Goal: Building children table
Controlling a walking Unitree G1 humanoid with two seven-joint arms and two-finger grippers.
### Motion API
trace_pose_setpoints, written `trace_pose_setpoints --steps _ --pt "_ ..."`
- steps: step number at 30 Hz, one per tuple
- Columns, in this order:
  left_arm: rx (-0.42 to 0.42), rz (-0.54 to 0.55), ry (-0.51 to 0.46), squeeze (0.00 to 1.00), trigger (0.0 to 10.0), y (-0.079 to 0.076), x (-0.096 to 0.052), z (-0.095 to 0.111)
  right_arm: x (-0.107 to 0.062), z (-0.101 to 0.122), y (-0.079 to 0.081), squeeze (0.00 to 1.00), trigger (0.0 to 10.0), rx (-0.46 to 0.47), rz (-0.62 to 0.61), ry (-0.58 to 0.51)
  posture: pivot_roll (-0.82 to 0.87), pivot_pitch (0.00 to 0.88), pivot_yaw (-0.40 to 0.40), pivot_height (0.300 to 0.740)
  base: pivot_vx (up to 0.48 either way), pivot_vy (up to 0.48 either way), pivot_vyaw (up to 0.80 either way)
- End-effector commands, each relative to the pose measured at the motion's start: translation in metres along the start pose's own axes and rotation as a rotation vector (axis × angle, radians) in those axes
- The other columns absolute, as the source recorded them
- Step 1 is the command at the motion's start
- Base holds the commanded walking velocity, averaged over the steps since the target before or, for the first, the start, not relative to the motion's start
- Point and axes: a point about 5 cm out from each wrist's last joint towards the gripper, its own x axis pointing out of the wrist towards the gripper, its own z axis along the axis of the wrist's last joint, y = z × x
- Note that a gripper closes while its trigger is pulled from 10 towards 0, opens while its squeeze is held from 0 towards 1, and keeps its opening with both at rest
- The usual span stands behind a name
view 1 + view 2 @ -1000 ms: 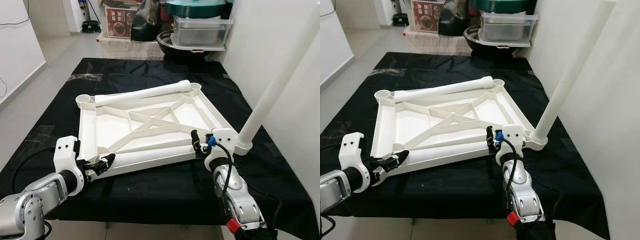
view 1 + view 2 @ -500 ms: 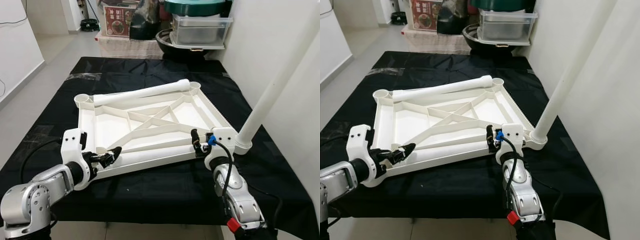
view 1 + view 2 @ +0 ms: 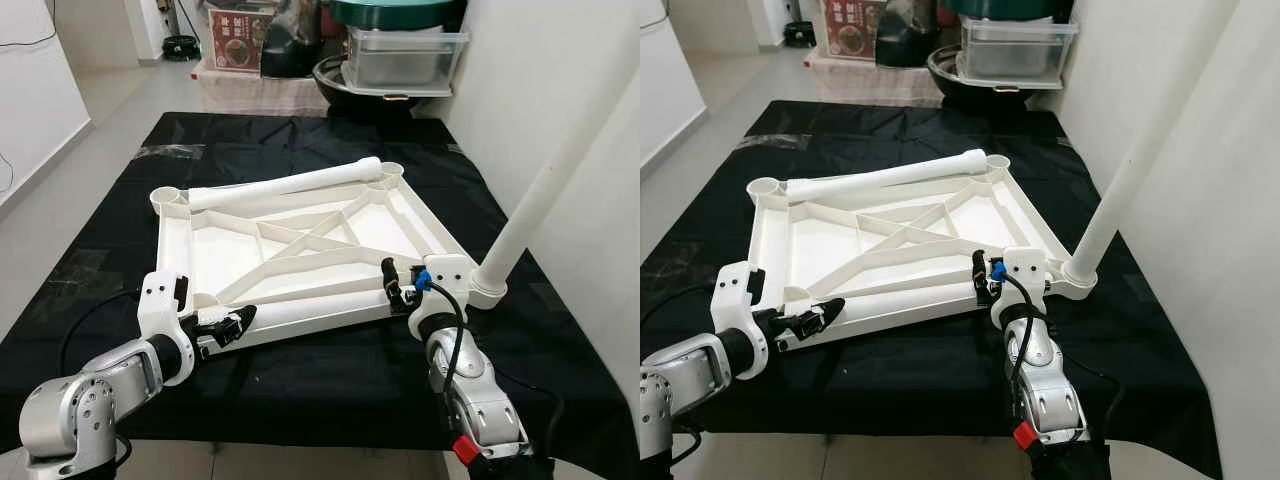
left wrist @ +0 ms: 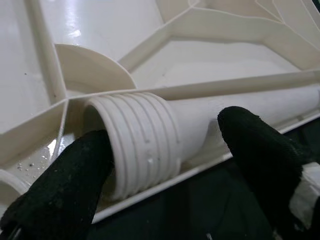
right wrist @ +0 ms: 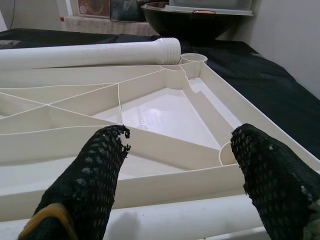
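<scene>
- Two loose legs and one upright leg on record, head views: the table top [image 3: 300, 240] lies underside-up on the black cloth [image 3: 300, 390]; the far leg [image 3: 285, 186] rests along its far edge, the near leg [image 3: 320, 305] along its near edge, and the upright leg [image 3: 545, 190] stands in the corner socket at the robot's right.
- Same views, change: the left gripper [image 3: 228, 325] has come in from beside the near-left corner to the threaded end of the near leg. Half a second ago it sat a little higher over the frame; now it is lower, at the leg's end. Judged: a grasp of this leg is being set up, for fitting it to a socket.
- Same views: the right gripper [image 3: 392, 287] is unchanged, at the other end of the near leg, beside the upright leg's base.
- Left wrist view: fingers [image 4: 65, 190] spread wide to either side of the ribbed end [image 4: 140, 145], one close against its rim, the other apart; nothing clasped yet.
- Right wrist view: fingers [image 5: 95, 170] spread above the near leg [image 5: 165, 220], empty, looking across the ribs to the far leg [image 5: 90, 52].
</scene>
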Motion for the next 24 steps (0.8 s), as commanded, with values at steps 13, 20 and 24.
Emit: trace_pose_setpoints --steps 13,20,24 --pt "-0.105 -0.145 -0.104 0.00 10.0 -0.002 0.009 0.024 0.005 0.014 -0.004 0.00 10.0 -0.008 -0.025 -0.037 0.12 0.064 -0.049 0.740 0.000 0.000 0.00" --pt "-0.143 -0.290 0.019 0.00 10.0 -0.023 0.009 0.007 0.013 0.027 -0.008 0.00 10.0 -0.001 -0.043 -0.075 0.12 0.057 -0.046 0.740 0.000 0.000 0.00" --pt "-0.121 -0.310 0.140 0.00 10.0 -0.025 0.006 -0.010 0.013 0.027 -0.007 0.00 10.0 0.005 -0.040 -0.081 0.12 0.055 -0.048 0.740 0.000 0.000 0.00"
